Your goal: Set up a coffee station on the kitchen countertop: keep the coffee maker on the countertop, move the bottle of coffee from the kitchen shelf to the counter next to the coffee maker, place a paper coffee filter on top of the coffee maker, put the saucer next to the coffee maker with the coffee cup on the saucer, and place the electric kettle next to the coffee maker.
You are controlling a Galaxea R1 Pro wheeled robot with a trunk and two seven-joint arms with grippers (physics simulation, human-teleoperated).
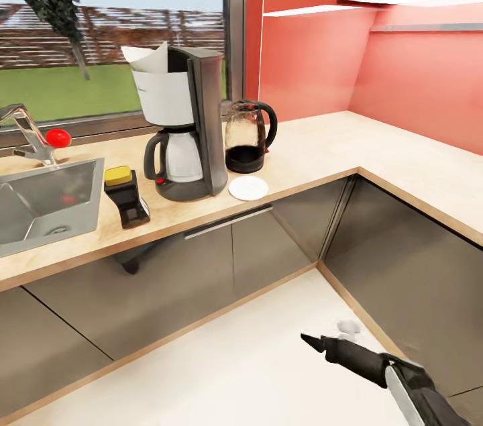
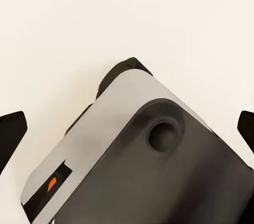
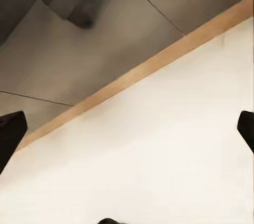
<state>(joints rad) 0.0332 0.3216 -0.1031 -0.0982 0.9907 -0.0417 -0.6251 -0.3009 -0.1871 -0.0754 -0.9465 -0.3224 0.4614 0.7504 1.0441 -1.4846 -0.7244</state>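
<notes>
Well up and ahead of the right gripper [image 1: 310,339], jaws apart and empty, the saucer [image 1: 247,188] sits bare, so the cup should be found first.

The coffee maker [image 1: 184,124], tall and black, stands upright on the beige kitchen countertop [image 1: 315,151], the white paper coffee filter [image 1: 151,58] in its top. Standing upright on its left is the yellow-capped bottle of coffee [image 1: 125,194]; right stand the glass electric kettle [image 1: 247,136] and white saucer [image 1: 248,188].
</notes>
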